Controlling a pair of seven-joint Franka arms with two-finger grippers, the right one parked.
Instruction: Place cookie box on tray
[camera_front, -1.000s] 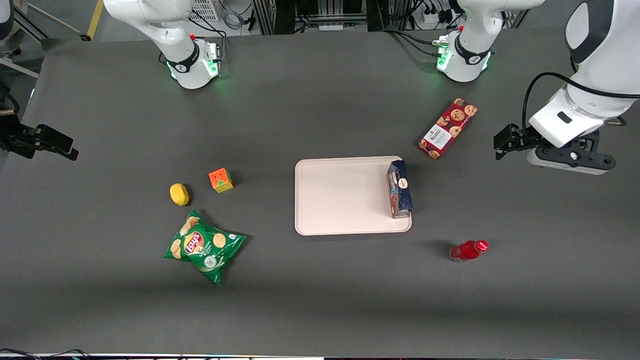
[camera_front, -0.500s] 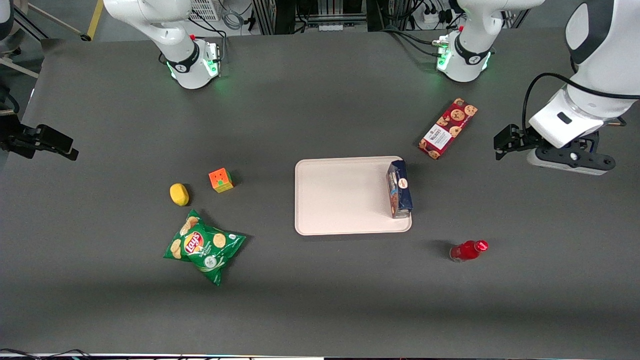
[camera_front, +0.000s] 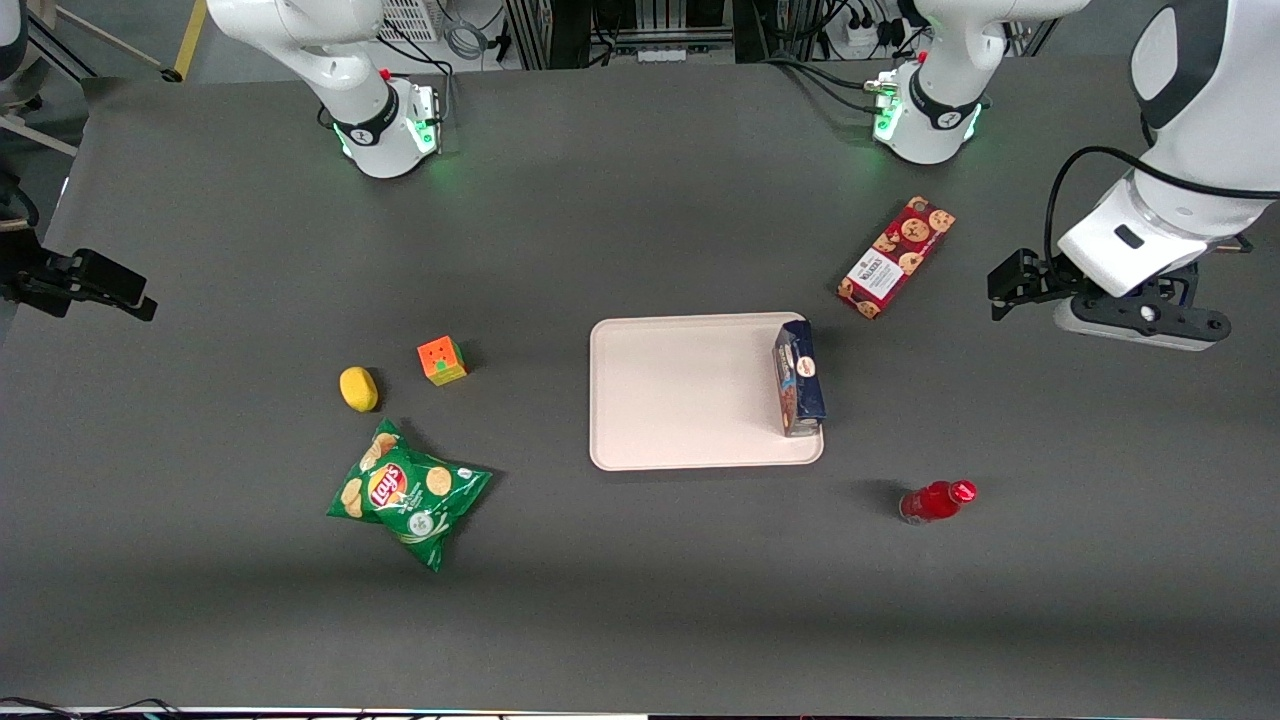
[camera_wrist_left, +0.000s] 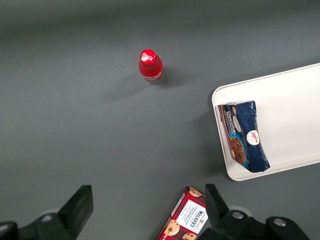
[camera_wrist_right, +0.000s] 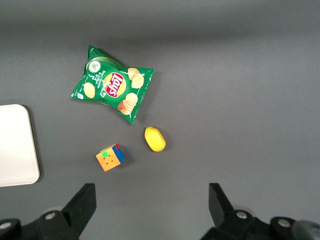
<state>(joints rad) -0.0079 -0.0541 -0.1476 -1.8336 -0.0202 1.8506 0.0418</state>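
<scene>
The cookie box (camera_front: 800, 378), a long navy-blue carton with cookie pictures and a round white mark, lies on the tray (camera_front: 680, 390) along its edge toward the working arm's end. The left wrist view shows the same cookie box (camera_wrist_left: 247, 136) inside the rim of the cream-pink tray (camera_wrist_left: 292, 107). My left gripper (camera_front: 1135, 322) hangs above the bare table toward the working arm's end, well apart from the box and tray. In the wrist view the gripper (camera_wrist_left: 148, 210) is open with nothing between its fingers.
A red cookie box (camera_front: 897, 256) lies between the tray and my gripper, farther from the front camera. A red bottle (camera_front: 935, 500) stands nearer the camera. A chips bag (camera_front: 405, 492), a lemon (camera_front: 358, 388) and a colour cube (camera_front: 442, 360) sit toward the parked arm's end.
</scene>
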